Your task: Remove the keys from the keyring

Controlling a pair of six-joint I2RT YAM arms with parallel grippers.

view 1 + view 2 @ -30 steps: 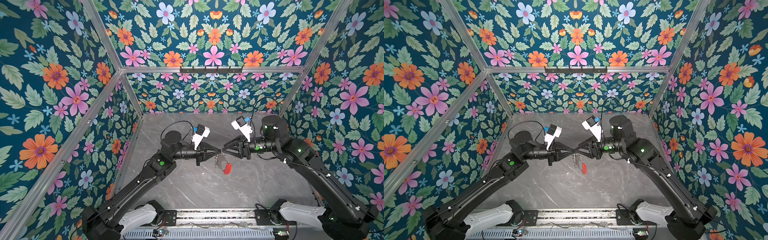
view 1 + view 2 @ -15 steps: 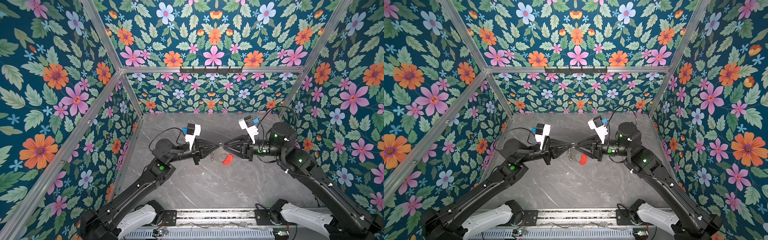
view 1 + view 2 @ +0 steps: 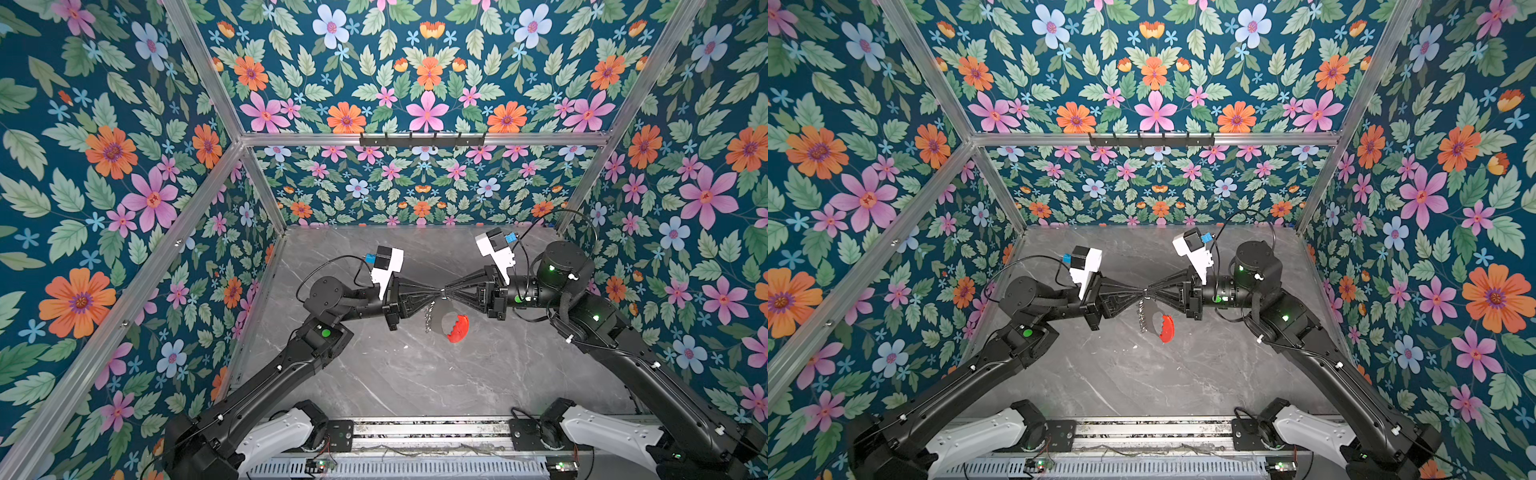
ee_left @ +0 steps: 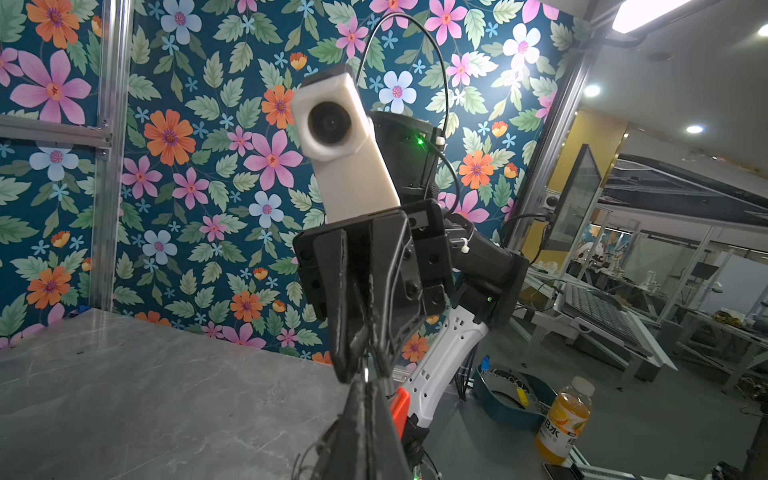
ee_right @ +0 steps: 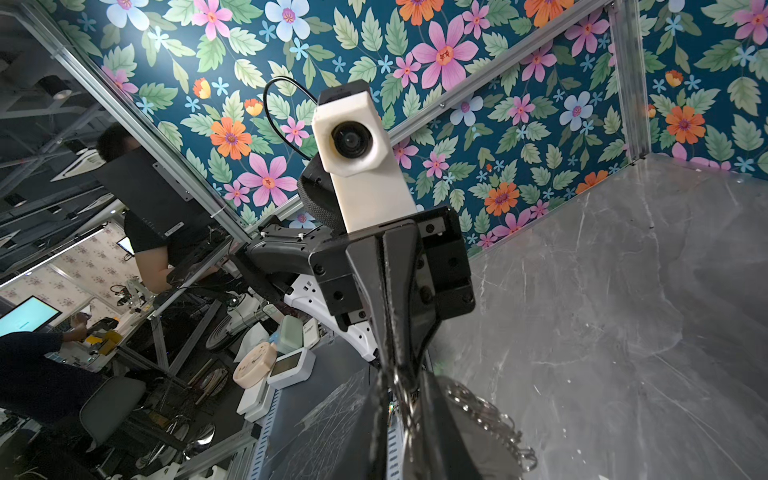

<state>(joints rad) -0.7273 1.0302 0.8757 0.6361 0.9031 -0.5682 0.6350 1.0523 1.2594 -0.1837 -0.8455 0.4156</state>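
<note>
Your left gripper (image 3: 436, 296) is clamped on the keyring's (image 3: 440, 312) top, so it dangles at six o'clock, off the table (image 3: 415, 374), presented for your right gripper (image 3: 451, 296). Its jaws are nearly together; what they bite, I can't tell.

Left arm (image 3: 266, 380), right arm (image 3: 642, 370): matte black, boxy links on round joints.
Base covers (image 3: 282, 432): white, smooth, moulded.
Status lights (image 3: 325, 332): small, green.
Wrist cameras (image 3: 386, 266): white blocks, round black lens (image 4: 330, 122), blue plug (image 3: 369, 258).
Cables (image 3: 328, 262): thin, black, looped; white ties (image 3: 570, 338).
Left gripper (image 3: 439, 292), right gripper (image 3: 448, 291): black, ribbed triangular fingers (image 4: 345, 291); black screws (image 5: 319, 269).
</note>
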